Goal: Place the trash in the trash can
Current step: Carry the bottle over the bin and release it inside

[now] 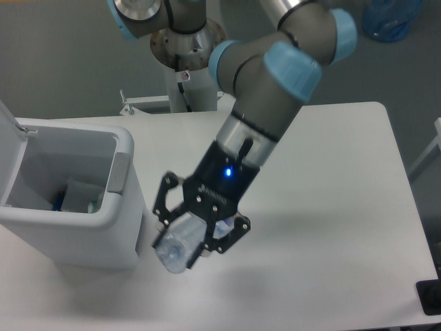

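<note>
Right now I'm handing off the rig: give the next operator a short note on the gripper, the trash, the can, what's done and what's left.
Gripper: shut on the bottle, held clear of the table, just right of the trash can.
Trash can: lid open; some items already lie inside, too unclear to identify.
Done: bottle picked up and lifted.
Left: carry the bottle over the can's opening and release. The white wrapper is not visible on the table; check whether it is inside the can.

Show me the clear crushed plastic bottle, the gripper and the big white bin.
clear crushed plastic bottle (176, 249), fixed camera, its lower body.
gripper (187, 241), fixed camera, between fingertips.
big white bin (127, 148), fixed camera, right rim.
</note>
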`<action>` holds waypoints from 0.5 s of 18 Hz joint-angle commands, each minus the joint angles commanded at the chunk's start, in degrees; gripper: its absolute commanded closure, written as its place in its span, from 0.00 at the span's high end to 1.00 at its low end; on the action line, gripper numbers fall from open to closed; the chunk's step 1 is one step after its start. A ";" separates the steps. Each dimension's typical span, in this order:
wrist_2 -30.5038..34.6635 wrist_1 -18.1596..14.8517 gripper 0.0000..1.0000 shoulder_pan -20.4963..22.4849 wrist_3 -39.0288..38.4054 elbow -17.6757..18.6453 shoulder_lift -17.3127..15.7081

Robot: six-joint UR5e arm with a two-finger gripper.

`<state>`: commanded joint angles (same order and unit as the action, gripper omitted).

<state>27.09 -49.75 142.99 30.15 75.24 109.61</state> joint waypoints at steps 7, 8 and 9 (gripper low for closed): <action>-10.56 -0.09 0.27 0.45 -0.52 -0.53 -4.93; -12.57 -0.09 0.27 0.18 -0.61 -0.53 -5.80; -14.51 -0.09 0.27 -0.17 -1.31 -0.27 -6.59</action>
<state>12.59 -49.83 142.83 28.84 74.97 103.02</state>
